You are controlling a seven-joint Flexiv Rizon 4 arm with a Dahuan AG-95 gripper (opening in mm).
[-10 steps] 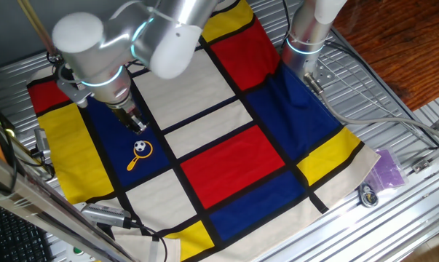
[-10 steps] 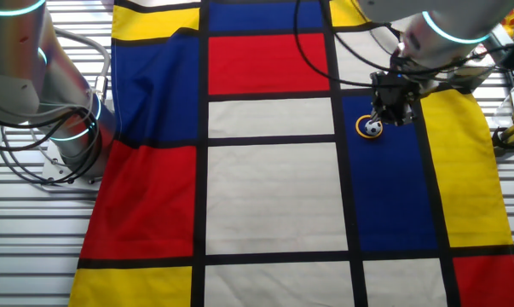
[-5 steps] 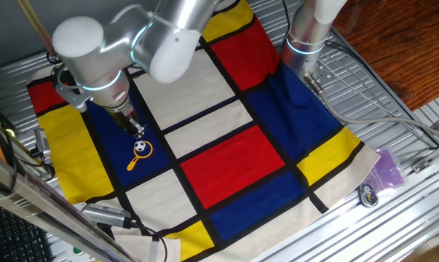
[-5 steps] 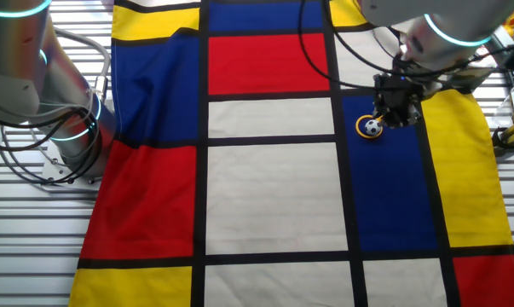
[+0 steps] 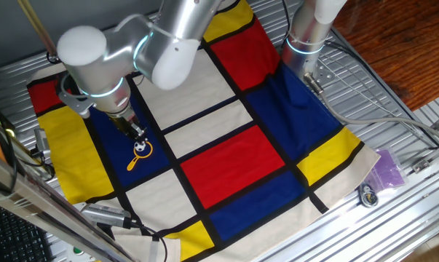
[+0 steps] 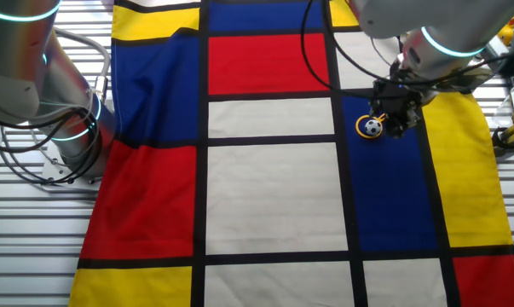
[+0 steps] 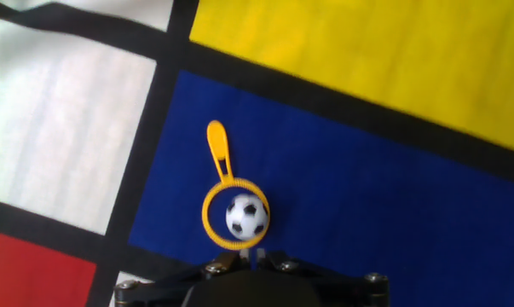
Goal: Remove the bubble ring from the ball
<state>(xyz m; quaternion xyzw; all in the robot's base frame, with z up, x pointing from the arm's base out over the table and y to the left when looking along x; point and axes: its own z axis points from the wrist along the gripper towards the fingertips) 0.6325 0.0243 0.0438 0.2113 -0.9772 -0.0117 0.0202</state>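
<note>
The bubble ring (image 7: 229,201) lies flat on a blue panel of the checked cloth (image 5: 234,156), in the lower middle of the hand view. Its round loop goes around the ball (image 7: 246,217), and its short handle points toward the top of the frame. In one fixed view both things are at the left of the frame, the ring (image 5: 138,154) just below the gripper (image 5: 137,135).

The ring looks thin and very light, probably a stiff plastic that can bend a little. I think it will slide easily on the cloth. The ball can roll if the loop pushes it. The handle is the best place to take hold, because it is free of the ball; the loop rim is thin and touches or almost touches the ball.

The fingertips of the gripper show at the bottom edge of the hand view, close together.

There is open room on the blue panel around the ring. A black stripe and a white panel are to the left, a yellow panel above. The cloth edge is not far in the other fixed view (image 6: 372,128).
</note>
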